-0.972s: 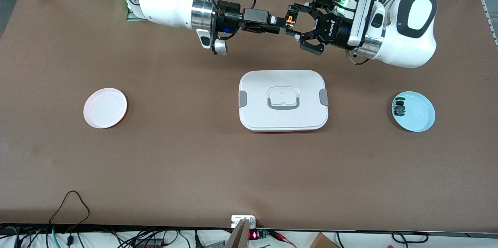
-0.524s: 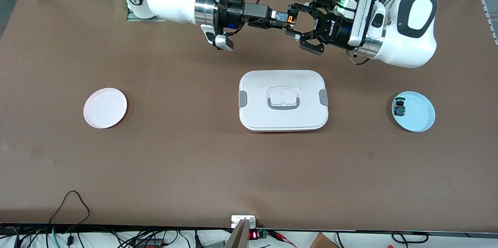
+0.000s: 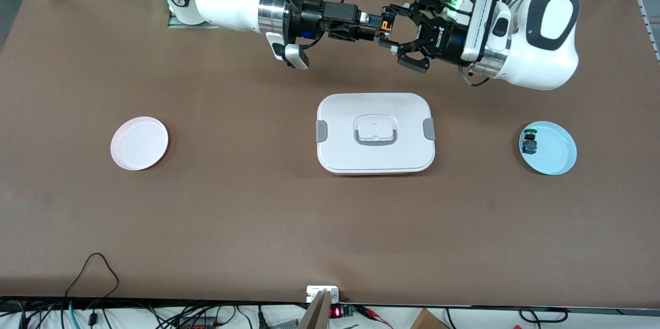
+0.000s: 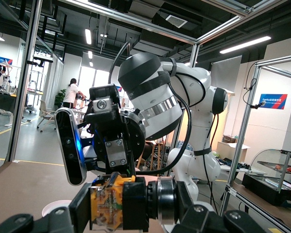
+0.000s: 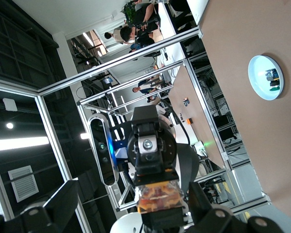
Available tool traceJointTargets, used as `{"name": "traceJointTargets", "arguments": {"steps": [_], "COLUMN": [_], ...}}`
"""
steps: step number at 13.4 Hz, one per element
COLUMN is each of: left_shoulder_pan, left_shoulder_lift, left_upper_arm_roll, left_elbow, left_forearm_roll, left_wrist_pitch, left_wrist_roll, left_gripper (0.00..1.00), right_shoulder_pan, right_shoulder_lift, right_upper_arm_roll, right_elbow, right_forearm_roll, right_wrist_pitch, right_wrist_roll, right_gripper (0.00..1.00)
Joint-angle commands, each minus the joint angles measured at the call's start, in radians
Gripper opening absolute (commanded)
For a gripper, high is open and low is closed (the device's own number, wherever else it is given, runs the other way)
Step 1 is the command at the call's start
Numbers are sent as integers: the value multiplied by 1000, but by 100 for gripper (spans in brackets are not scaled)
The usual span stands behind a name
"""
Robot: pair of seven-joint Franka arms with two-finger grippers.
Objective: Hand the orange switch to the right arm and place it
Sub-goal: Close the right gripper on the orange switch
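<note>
The orange switch [image 3: 384, 23] hangs in the air over bare table near the robots' bases. My left gripper [image 3: 386, 28] is shut on it end to end, one finger on the orange-tan body [image 4: 106, 206] and one on the black head. My right gripper [image 3: 375, 25] faces it tip to tip and stands open. In the right wrist view the right gripper [image 5: 135, 204] straddles the switch [image 5: 160, 196], with clear gaps on both sides and its fingers [image 5: 65, 201] touching nothing.
A white lidded box [image 3: 330, 112] sits mid-table, nearer the front camera than both hands. A pale pink plate [image 3: 139, 143] lies toward the right arm's end. A light blue plate [image 3: 557, 159] holding a blue-bodied switch [image 3: 529, 143] lies toward the left arm's end.
The right arm has turned its wrist and barely moved its open gripper, and its fingers still flank the switch. The left gripper has stayed in place, still holding the switch.
</note>
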Motion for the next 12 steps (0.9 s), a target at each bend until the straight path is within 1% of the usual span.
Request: {"name": "traceJointTargets", "arguments": {"steps": [1, 10, 12], "left_shoulder_pan": [6, 6, 6], "left_shoulder_lift": [-26, -24, -24], "left_upper_arm_roll": [-8, -8, -8], "left_elbow": [-6, -6, -6], "left_forearm_roll": [-36, -36, -36], "left_wrist_pitch": [8, 8, 8], "left_wrist_roll": [-12, -12, -12], "left_gripper": [0, 0, 0], "right_shoulder_pan": [-2, -2, -4], "right_shoulder_lift": [-7, -3, -3], "right_upper_arm_roll": [15, 31, 31], "right_elbow": [-13, -22, -22], "right_forearm_roll": [18, 6, 6], "right_wrist_pitch": [3, 3, 3], "right_wrist_roll": [-46, -66, -66], "right_gripper": [100, 99, 91]}}
